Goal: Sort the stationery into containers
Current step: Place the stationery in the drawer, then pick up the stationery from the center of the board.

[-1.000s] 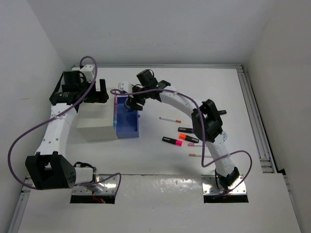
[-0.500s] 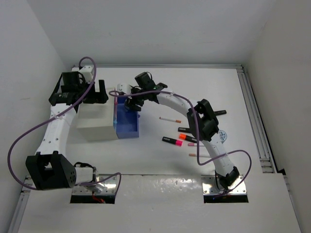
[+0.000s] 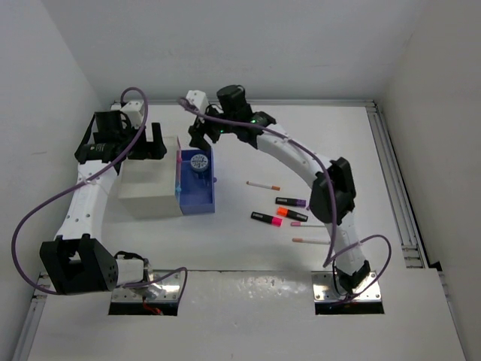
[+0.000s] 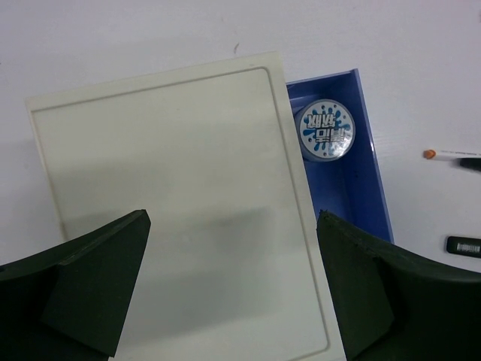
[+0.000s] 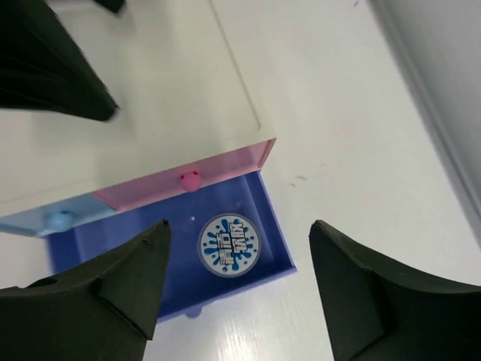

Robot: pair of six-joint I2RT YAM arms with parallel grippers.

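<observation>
Top view, right jaws: spread with nothing in them, hanging over the far end of the open blue drawer (image 3: 199, 194). My guess is you're there because the round blue piece (image 3: 198, 163) lies right below.
Top view, left jaws: wide apart and empty above the white cabinet (image 3: 146, 188), probably just parked out of the way.
Top view, leftovers: white pens (image 3: 263, 185) and highlighters (image 3: 291, 214) lie loose on the surface (image 3: 248, 256), right of the drawer.
Left wrist, round piece: lies flat at the drawer's far end, with a white face, a blue splash print and lettering.
Right wrist, drawers: the pink drawer (image 5: 225, 167) and light blue drawer (image 5: 75, 214) look pushed in, so I'd say only the darker blue one can take anything.
</observation>
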